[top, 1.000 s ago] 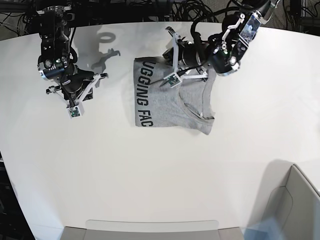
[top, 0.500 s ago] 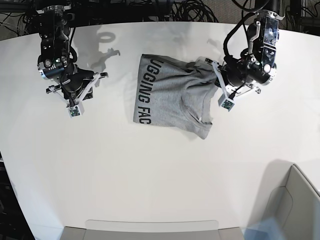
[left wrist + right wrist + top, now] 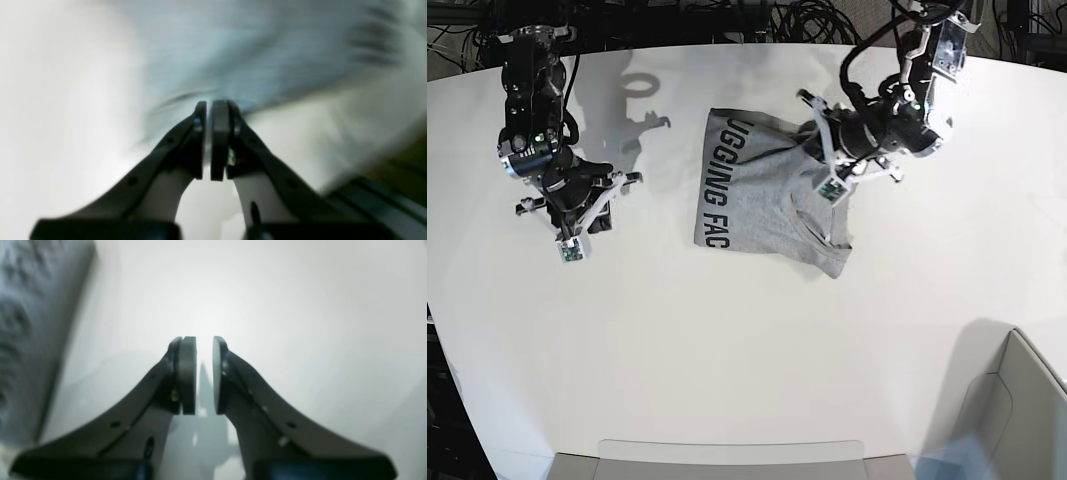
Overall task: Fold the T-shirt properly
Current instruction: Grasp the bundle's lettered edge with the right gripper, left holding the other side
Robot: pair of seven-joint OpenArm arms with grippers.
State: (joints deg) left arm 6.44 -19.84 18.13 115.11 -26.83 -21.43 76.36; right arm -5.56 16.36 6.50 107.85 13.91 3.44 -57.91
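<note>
White table (image 3: 727, 350) carries your grey T-shirt (image 3: 767, 200) at about 12 o'clock, part-folded. At 1 o'clock your left gripper (image 3: 827, 180) sits over the cloth edge, jaws together. At 9 o'clock your right gripper (image 3: 573, 240) stands slightly apart, empty.

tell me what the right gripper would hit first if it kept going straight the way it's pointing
Most likely the bare white table. In its wrist view the right gripper points down at empty tabletop with its jaws slightly apart and nothing between them. The T-shirt lies off to the side, out of that line. Depth is hard to judge.
</note>
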